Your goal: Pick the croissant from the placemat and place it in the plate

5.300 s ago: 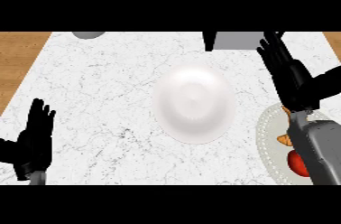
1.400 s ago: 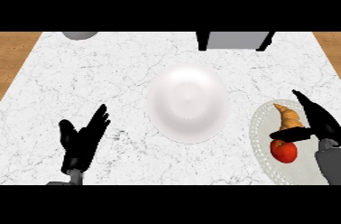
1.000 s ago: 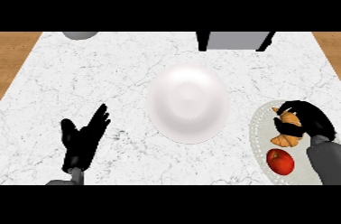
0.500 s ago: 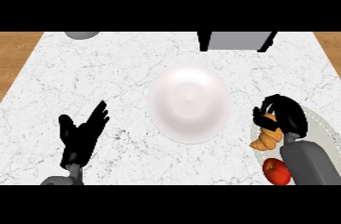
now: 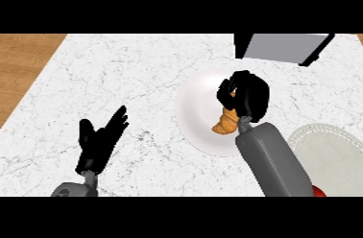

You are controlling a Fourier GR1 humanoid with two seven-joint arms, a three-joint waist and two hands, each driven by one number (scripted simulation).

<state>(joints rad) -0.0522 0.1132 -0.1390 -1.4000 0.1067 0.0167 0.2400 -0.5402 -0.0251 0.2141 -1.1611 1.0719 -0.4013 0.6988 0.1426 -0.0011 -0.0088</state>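
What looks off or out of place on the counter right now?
Nothing stands out. The right robot hand holds the croissant over the white plate. The left robot hand rests open at lower left. Nothing looks spilled or damaged.
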